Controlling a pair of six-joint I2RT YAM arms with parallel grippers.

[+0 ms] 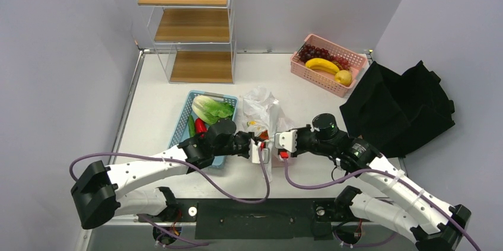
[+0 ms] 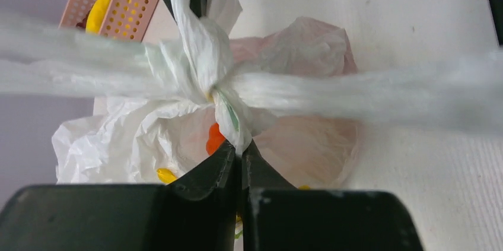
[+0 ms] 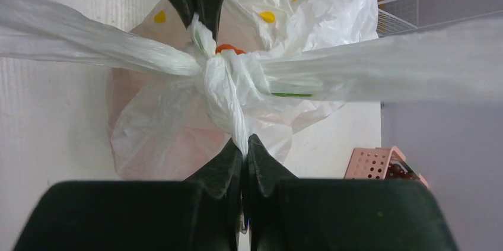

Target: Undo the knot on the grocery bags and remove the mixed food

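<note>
The left end effector (image 2: pixel 240 147) is pinching one tail of the knot (image 2: pixel 201 76), closed on it. The right end effector (image 3: pixel 244 141) is clamping the opposite tail. The bag (image 1: pixel 261 105) is sitting mid-surface, toward the near edge. Tying is in hand; next, the tails probably need pulling tight.
</note>
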